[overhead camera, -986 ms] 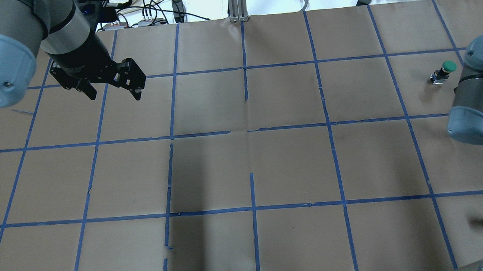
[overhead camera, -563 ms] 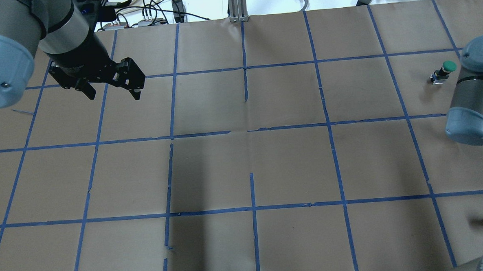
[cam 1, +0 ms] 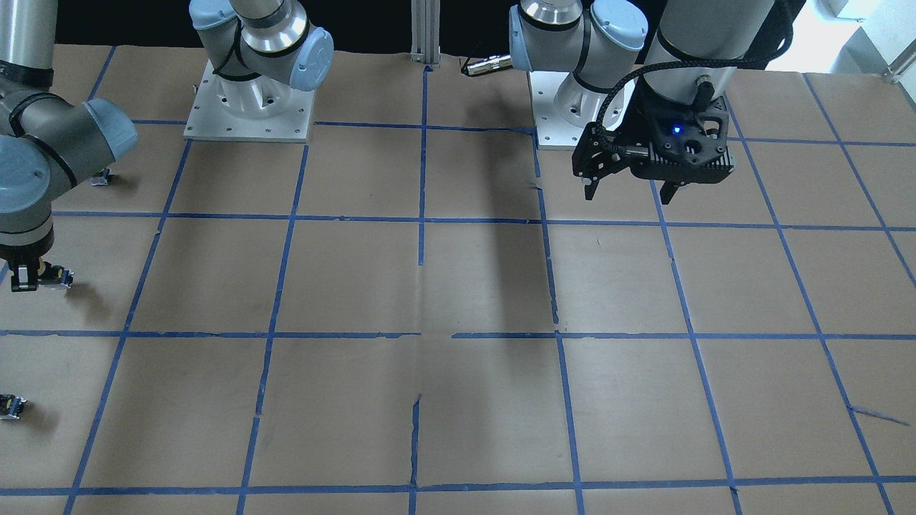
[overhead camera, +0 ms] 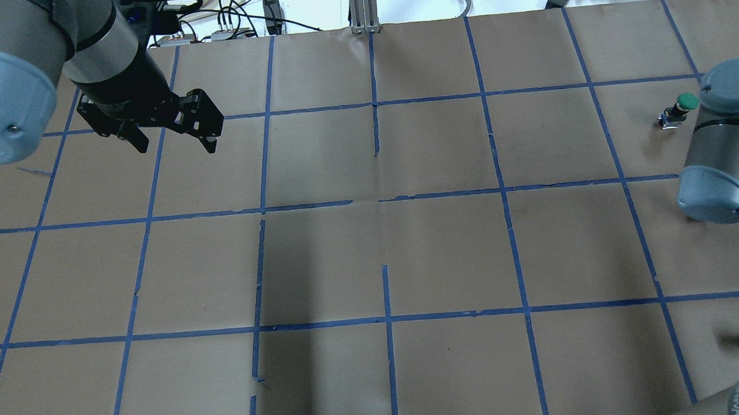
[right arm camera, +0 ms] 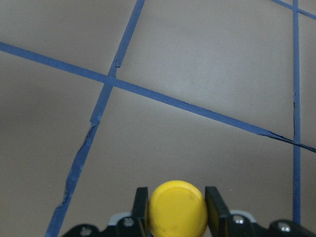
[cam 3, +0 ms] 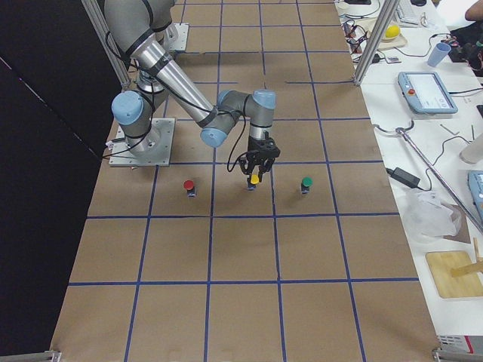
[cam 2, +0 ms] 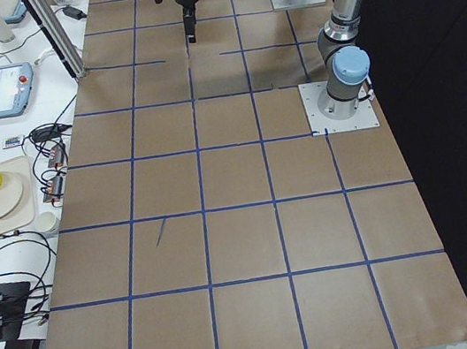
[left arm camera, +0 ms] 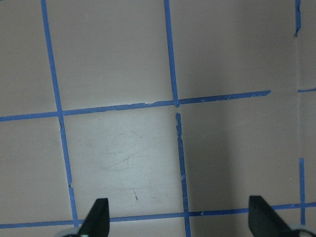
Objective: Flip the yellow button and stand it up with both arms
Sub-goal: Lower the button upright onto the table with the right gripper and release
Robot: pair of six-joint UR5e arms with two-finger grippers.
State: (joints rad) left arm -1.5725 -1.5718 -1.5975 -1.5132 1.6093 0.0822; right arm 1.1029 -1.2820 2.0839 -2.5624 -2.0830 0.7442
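Three buttons: yellow button (right arm camera: 177, 208), red button (cam 3: 189, 185), green button (overhead camera: 687, 100). Two arms: left arm (overhead camera: 97, 51), right arm (cam 3: 189, 87).

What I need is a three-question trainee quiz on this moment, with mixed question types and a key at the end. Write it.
1. Fill in: the green button sits on the robot's ____ side of the table.
2. True or false: the left gripper holds the yellow button.
3. What is between the right gripper's jaws?
A. nothing
B. the yellow button's cap
C. the green button's cap

Key: 1 right; 2 false, its jaws are open over bare paper; 3 B.
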